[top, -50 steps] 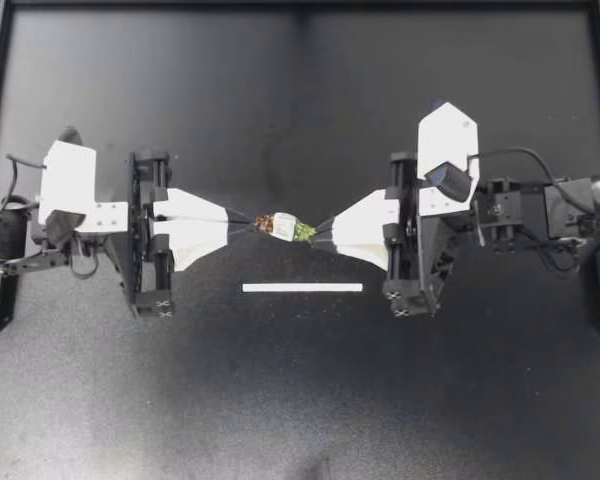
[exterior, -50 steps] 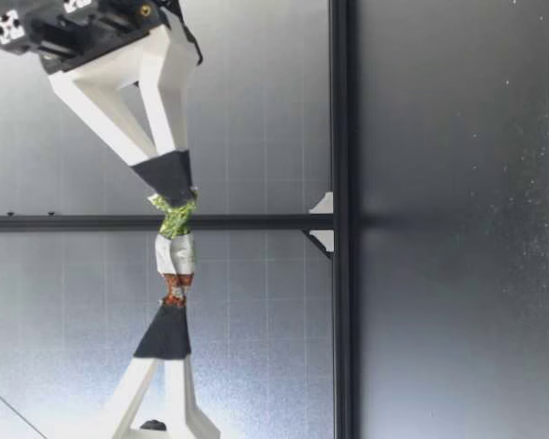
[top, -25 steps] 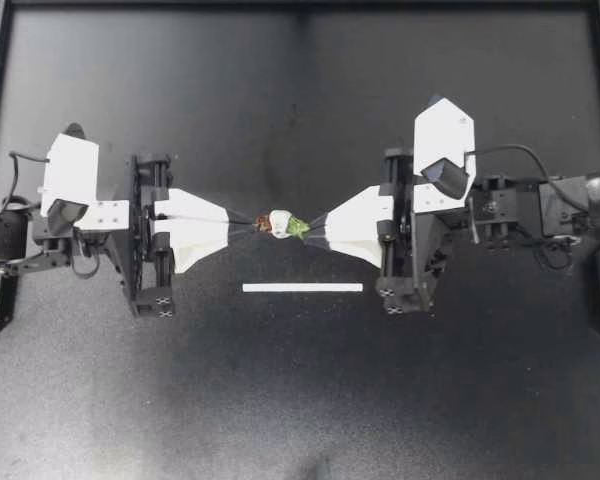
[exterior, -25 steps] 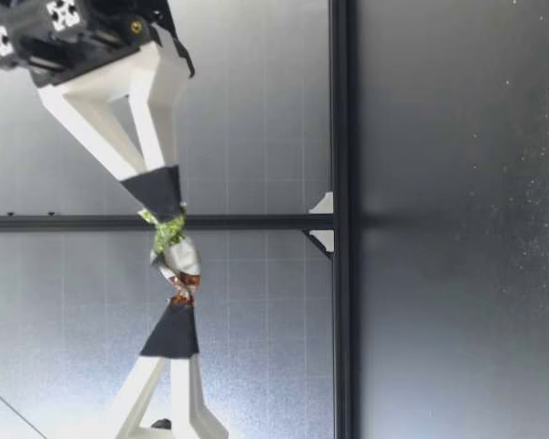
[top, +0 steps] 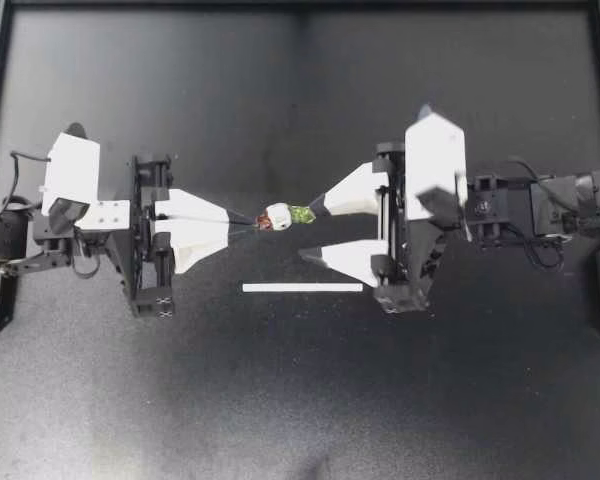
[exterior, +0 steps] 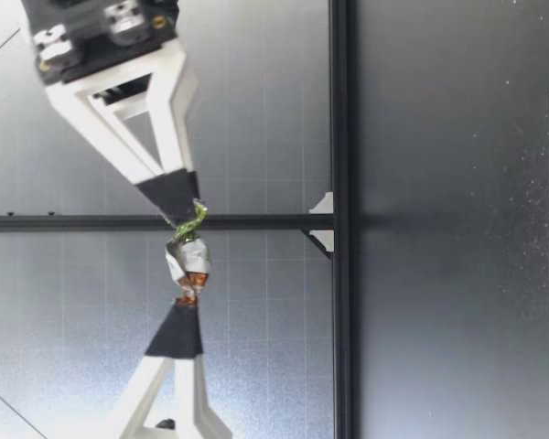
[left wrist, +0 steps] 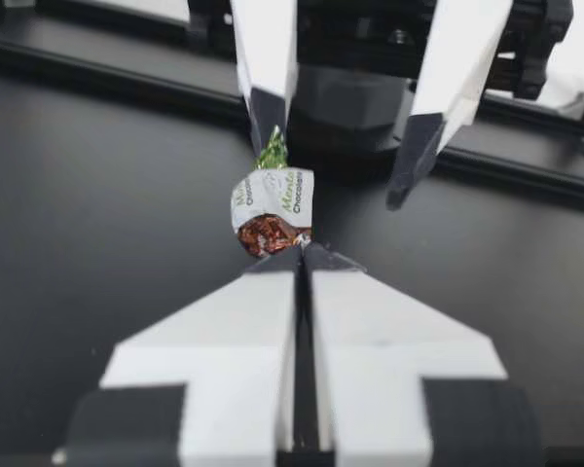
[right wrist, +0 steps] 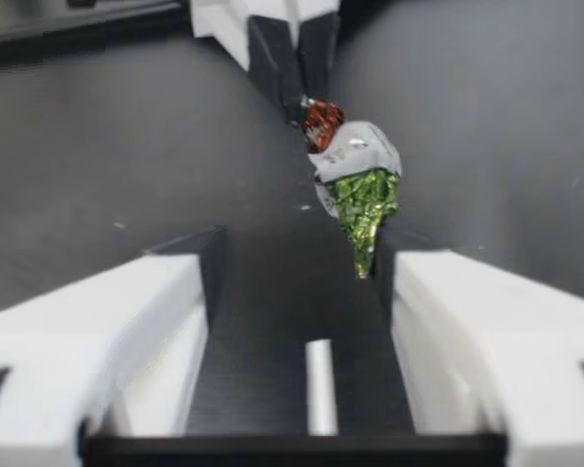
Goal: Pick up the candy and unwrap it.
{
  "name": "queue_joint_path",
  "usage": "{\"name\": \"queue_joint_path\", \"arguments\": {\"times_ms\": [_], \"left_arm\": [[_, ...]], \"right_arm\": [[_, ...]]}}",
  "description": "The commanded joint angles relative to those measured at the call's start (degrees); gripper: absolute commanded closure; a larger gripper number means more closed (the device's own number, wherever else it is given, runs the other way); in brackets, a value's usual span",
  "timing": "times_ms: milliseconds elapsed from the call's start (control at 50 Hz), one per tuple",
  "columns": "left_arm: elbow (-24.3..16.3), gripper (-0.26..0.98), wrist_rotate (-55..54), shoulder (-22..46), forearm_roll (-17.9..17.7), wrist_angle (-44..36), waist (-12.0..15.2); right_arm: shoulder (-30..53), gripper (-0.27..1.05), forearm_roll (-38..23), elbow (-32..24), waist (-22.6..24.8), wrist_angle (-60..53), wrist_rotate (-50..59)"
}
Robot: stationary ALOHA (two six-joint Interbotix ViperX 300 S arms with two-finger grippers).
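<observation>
The candy point(top: 280, 215) hangs in the air between my two arms: a white wrapper with a brown twisted end and a green twisted end. My left gripper point(top: 252, 222) is shut on the brown end, and the left wrist view shows the candy point(left wrist: 273, 199) just past my left gripper point(left wrist: 302, 251). My right gripper point(top: 310, 232) is open, its fingers wide apart. The green end points at one right finger and sits close beside its tip; the other finger is well clear. In the right wrist view the candy point(right wrist: 355, 175) hangs ahead of the open fingers. The low view shows the candy point(exterior: 188, 261) well above the table.
A thin white strip point(top: 302, 288) lies flat on the black table point(top: 300, 400), just in front of the two grippers. A black frame rail point(top: 300, 5) runs along the table's far edge. Nothing else lies on the mat.
My right gripper, shut on the green end before, has opened and let it go. The candy now hangs from my left gripper alone and has bunched up shorter.
</observation>
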Motion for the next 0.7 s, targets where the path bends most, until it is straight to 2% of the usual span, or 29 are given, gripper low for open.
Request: {"name": "queue_joint_path", "arguments": {"times_ms": [0, 140, 260, 680], "left_arm": [[-0.70, 0.88, -0.70, -0.97, 0.00, 0.79, 0.09], [-0.62, 0.88, -3.25, -1.41, 0.00, 3.34, 0.09], [-0.18, 0.88, -3.96, -1.93, 0.00, 3.69, 0.09], [-0.53, 0.88, -5.10, -2.37, -0.09, 4.04, 0.09]], "right_arm": [[-0.70, 0.16, -0.18, -0.53, -0.88, -2.37, -7.21], [-0.79, 0.16, 0.09, -0.70, -1.49, -4.83, -21.53], [-1.05, 0.16, 1.49, -0.79, -1.76, -5.89, -28.56], [2.55, 0.16, 2.72, -3.25, 1.05, -8.00, -28.13]]}}
